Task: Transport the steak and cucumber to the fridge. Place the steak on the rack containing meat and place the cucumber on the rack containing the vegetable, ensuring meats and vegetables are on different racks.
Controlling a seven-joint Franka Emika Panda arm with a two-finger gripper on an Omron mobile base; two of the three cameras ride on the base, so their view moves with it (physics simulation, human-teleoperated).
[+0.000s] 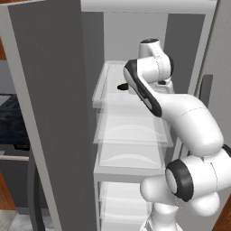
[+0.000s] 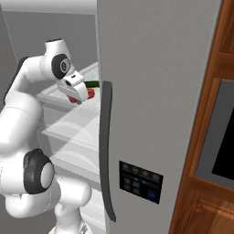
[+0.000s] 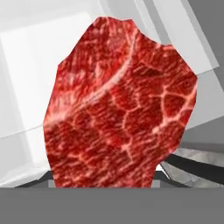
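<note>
The fridge (image 1: 54, 113) is seen standing open, tall and grey, with a white inside and a stack of see-through white shelves (image 1: 131, 131) one above the other. From the right base view its grey door (image 2: 151, 91) is seen close up, with a long dark handle (image 2: 106, 151) down its edge and a small dark panel of buttons (image 2: 140, 181) lower down. Brown wooden cabinets (image 2: 215, 137) are seen just beside the door. The white arm (image 1: 189, 126) is stretched up and into the fridge, at the level of the top shelf (image 1: 108, 81). The gripper (image 2: 83, 94) is seen at the end of the arm, over that top shelf, near the door's edge. The steak (image 3: 120, 105) is held in the gripper — it is seen very close in the hand view, bright red with thin white lines, and the white shelves are seen behind it. A small bit of the red meat is also seen peeking out by the hand in the right base view. The cucumber (image 2: 93, 84) is seen as a dark green end just past the hand, by the top shelf — whether it lies on that shelf cannot be told.
</note>
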